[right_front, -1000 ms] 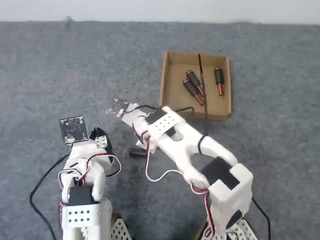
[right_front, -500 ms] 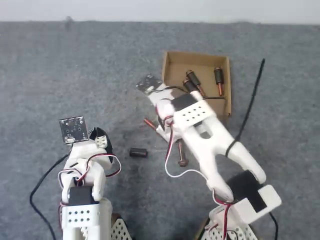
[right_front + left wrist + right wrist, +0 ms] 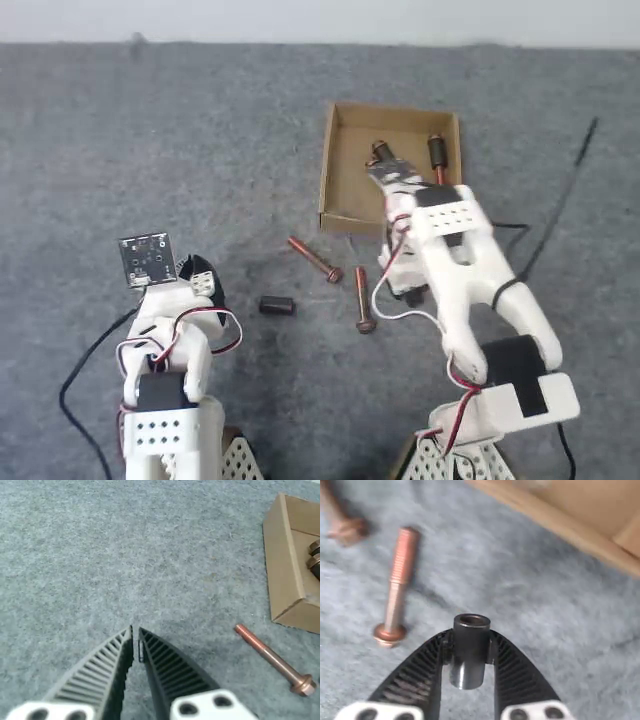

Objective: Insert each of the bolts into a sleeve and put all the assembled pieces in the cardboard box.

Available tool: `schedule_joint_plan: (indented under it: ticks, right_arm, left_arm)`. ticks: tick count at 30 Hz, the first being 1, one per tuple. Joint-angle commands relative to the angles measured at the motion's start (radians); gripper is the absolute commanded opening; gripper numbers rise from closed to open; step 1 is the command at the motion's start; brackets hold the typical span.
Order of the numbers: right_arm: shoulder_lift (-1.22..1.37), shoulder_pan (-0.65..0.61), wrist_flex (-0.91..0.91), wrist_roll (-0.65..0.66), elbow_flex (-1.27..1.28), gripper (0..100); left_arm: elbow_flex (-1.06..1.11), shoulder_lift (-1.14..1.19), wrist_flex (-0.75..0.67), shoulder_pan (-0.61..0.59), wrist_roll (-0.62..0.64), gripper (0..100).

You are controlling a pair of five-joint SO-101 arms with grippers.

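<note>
1. While the right gripper [image 3: 470, 636] stands low over the table, just short of the cardboard box [image 3: 331, 170], its jaws are clamped on a black sleeve [image 3: 469, 652], held upright with the open bore facing up.
2. Left gripper [image 3: 135, 631]: jaws pressed together with nothing between them, parked over bare table well clear of the parts.
3. Step in hand, by my judgement: mating this sleeve with a bolt. The nearest bolt [image 3: 396, 585] lies flat just beside the gripper; a second bolt [image 3: 315, 258] lies slantwise near the box's front wall, and a spare sleeve [image 3: 276, 305] lies on its side between the two arms.
4. Next move calls for a bolt to be lifted and its threaded tip lined up with the bore; the idle left arm seems the likely one for it.
5. Progress: at least two assembled pieces [image 3: 437, 155] lie in the box; two pairs remain outside.
6. Surface: grey short-pile carpet [image 3: 150, 130], which should keep round parts from rolling. A pale wall [image 3: 300, 20] borders the far edge.
</note>
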Motion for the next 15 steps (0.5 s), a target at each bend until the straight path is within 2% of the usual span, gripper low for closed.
schedule_joint_plan:
  ticks: [1,11,15]
  right_arm:
    - [-0.134,0.071,-0.022,-0.012,0.048,0.6]
    - [-0.452,0.243,-0.315,-0.005,0.431,0.6]
    - [-0.501,0.328,-0.36,0.0,0.528,0.6]
  left_arm:
    - [-0.012,-0.014,-0.029,-0.008,-0.008,1]
    - [-0.012,-0.014,-0.029,-0.008,-0.009,1]
    - [-0.012,-0.014,-0.029,-0.008,-0.009,1]
